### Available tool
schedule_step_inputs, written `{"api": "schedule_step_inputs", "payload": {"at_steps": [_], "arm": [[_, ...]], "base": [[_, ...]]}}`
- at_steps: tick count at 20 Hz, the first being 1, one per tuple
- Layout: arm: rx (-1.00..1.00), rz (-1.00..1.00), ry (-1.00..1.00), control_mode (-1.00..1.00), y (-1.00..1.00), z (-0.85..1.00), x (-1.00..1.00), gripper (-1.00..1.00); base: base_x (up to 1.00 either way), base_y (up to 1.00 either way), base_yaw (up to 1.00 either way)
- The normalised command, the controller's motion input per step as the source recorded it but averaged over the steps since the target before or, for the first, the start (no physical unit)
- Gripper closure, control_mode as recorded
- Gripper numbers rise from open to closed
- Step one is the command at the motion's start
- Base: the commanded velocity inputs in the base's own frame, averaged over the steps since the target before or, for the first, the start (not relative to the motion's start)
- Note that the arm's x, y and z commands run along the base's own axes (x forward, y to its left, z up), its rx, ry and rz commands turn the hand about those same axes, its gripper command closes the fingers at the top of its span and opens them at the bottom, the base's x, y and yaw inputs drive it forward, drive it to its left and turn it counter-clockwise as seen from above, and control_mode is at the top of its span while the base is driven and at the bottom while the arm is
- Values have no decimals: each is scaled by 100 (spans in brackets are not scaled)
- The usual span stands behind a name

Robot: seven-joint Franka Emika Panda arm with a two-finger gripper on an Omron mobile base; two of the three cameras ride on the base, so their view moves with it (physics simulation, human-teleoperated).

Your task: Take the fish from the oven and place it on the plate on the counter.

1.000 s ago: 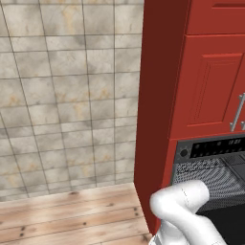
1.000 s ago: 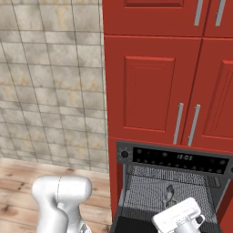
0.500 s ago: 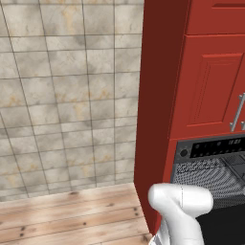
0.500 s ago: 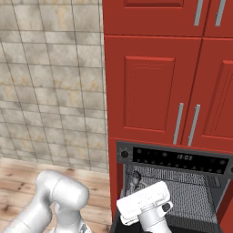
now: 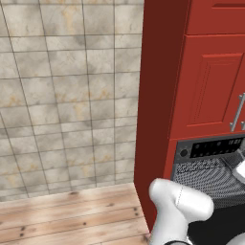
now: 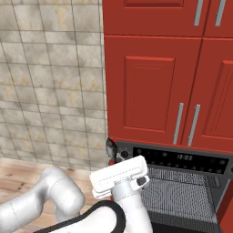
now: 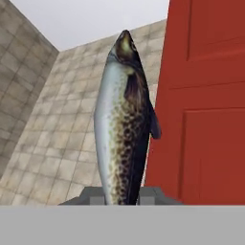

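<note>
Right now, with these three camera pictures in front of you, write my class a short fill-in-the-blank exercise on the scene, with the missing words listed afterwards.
1. The gripper is shut on the ______.
2. The cabinet doors above the oven are coloured ______.
3. In the hand view, the fish stands with its ______ pointing away from the fingers.
4. The floor beside the oven is made of ______ planks.

Missing words: fish; red; head; wooden

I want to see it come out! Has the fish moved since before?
Yes. The fish, held in the tool, has gone left, out past the oven opening's left edge.
</note>
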Motion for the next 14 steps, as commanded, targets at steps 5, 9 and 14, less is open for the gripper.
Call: {"api": "schedule_step_inputs", "payload": {"at_steps": [5,9,14], "arm": [[-17,-6,12,-100,94,98,-13,100],[-13,-14,5,-100,42,82,-51,100],[-5,-25,15,-100,22,38,-13,100]], "base": [[0,0,0],[0,0,0],[0,0,0]]}}
